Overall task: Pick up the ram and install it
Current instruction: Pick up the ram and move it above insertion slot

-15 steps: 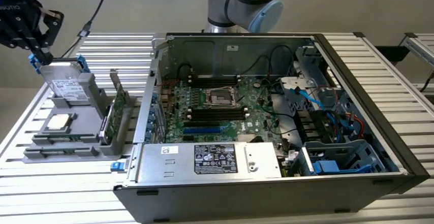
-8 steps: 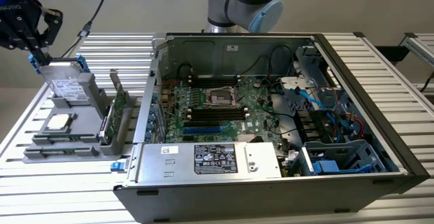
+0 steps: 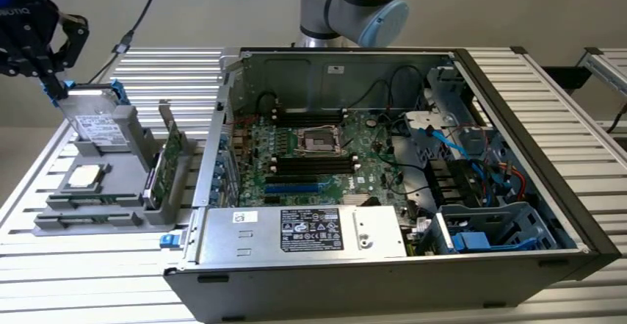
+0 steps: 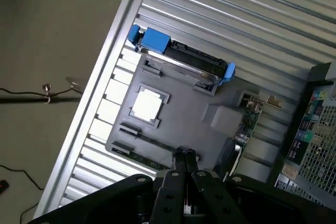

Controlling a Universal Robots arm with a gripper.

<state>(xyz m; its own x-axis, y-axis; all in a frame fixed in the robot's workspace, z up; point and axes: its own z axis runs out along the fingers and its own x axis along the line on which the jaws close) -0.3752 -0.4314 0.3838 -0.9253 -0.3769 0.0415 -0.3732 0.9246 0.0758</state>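
Two ram sticks lie flat in slots along the front edge of a grey holder tray (image 3: 122,220) (image 4: 194,114): one ram stick (image 3: 90,201) (image 4: 149,140) and a second (image 3: 84,221) (image 4: 134,156) beside it, both long, narrow and green. My gripper (image 3: 51,92) (image 4: 184,154) hangs well above the tray, at the exterior view's far left near the hard drive. Its fingers are shut together with nothing between them. In the wrist view the fingertips sit over the tray's edge by the ram slots.
The tray also holds an upright silver hard drive (image 3: 98,122) (image 4: 184,59) with blue clips, a CPU (image 3: 84,177) (image 4: 147,103) and a standing green expansion card (image 3: 172,151) (image 4: 249,119). The open computer case (image 3: 509,103) lies to the exterior view's right, with motherboard (image 3: 313,166) and power supply (image 3: 304,232).
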